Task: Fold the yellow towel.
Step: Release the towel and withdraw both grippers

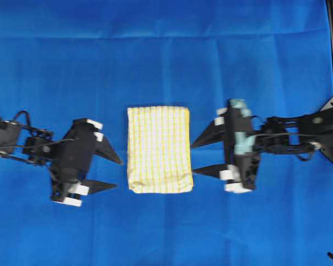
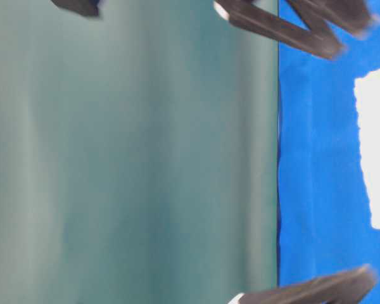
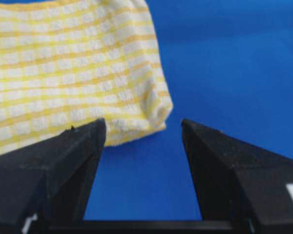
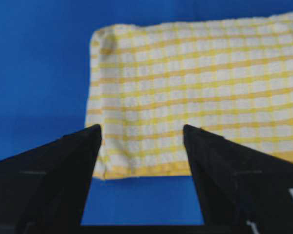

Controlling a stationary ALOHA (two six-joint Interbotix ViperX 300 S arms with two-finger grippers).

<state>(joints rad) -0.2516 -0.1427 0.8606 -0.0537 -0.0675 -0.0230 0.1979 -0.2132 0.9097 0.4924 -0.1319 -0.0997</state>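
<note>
The towel (image 1: 159, 149) lies as a compact folded rectangle in the middle of the blue cloth (image 1: 166, 55) that covers the counter, between the two grippers and touching neither. The left gripper (image 1: 112, 173) stands just off its left edge with jaws wide and empty. The right gripper (image 1: 202, 157) stands just off its right edge, jaws likewise spread with nothing between them.

Judging from how it lies, the fold looks done or nearly so, and the main risk is disturbing it. One corner of the towel bulges and curls where the layers meet, as the left wrist view shows (image 3: 156, 105). A fingertip passing low over that corner could catch the loose hem and drag the top layer open. The right gripper's tips sit close to the near hem (image 4: 141, 168); if they close or sweep sideways from here, they could pinch the towel or the blue cloth beneath and pull the stack askew.

The table-level view is badly blurred and turned on its side. It gives only dark finger shapes and a washed-out pale patch for the towel (image 2: 375, 145). How many layers the fold has cannot be counted from any view. The arms' bases are cut off at the frame edges.
</note>
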